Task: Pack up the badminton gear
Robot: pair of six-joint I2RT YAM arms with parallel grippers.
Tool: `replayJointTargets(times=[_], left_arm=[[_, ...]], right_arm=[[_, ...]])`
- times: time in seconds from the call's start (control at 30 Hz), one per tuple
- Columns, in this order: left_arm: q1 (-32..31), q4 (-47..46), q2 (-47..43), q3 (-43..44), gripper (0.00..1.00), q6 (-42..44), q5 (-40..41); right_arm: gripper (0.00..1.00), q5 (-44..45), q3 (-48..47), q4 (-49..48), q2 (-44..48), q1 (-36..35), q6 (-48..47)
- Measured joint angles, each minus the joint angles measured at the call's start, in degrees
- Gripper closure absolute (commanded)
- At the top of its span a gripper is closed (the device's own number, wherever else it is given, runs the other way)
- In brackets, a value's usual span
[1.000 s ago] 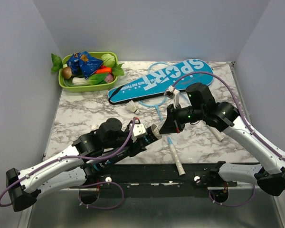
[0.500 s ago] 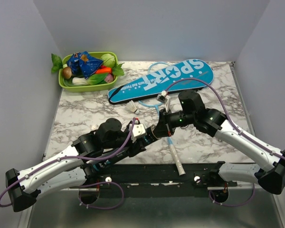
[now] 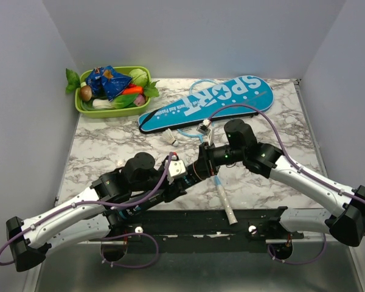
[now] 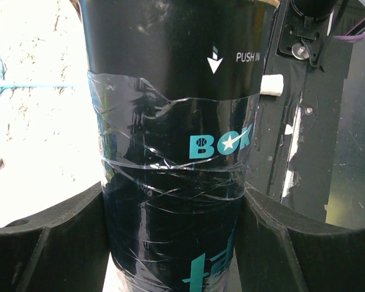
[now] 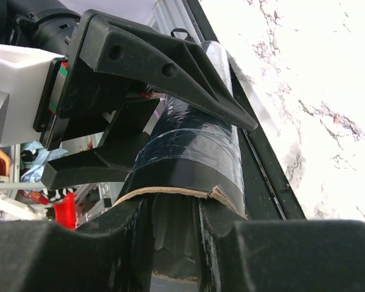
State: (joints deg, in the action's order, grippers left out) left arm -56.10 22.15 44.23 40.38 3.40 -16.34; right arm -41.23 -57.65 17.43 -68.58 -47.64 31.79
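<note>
Left pincer (image 4: 173,234) is clamped round the dark clear tube (image 4: 170,152), holding it over the near part of the surface (image 3: 109,149), about midway along the near edge, its open mouth turned to the right arm; right pincer (image 5: 176,246) sits at that mouth, jaws a little apart with something pale and ribbed between them, probably a shuttlecock, though whether it is gripped or let go cannot be told.

Loading shuttlecocks into the tube looks to be the step in hand; the next move would call for the right arm to draw straight back clear of the rim without knocking the tube, then go for the loose shuttlecock (image 3: 169,138) lying toward the middle of the surface.

Counted: one tube; one blue "SPORT" cover (image 3: 207,100) along the far edge; one shuttlecock plainly on the surface; one racket (image 3: 225,204) with its white butt at the near edge, and light-blue hoops under the cover suggesting a second; one green tray (image 3: 109,112) in the far left corner.
</note>
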Motion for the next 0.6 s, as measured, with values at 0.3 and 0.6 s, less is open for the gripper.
replayJointTargets(times=[0.3, 0.6], left_arm=[[-0.3, 0.2, -0.4, 0.0, 1.00, 0.1, -0.2], [-0.3, 0.1, -0.4, 0.0, 1.00, 0.0, -0.2]], right_arm=[[0.52, 3.2, 0.2, 1.9, 3.1, 0.0, -0.3], [0.48, 9.8, -4.7, 11.0, 7.5, 0.0, -2.5]])
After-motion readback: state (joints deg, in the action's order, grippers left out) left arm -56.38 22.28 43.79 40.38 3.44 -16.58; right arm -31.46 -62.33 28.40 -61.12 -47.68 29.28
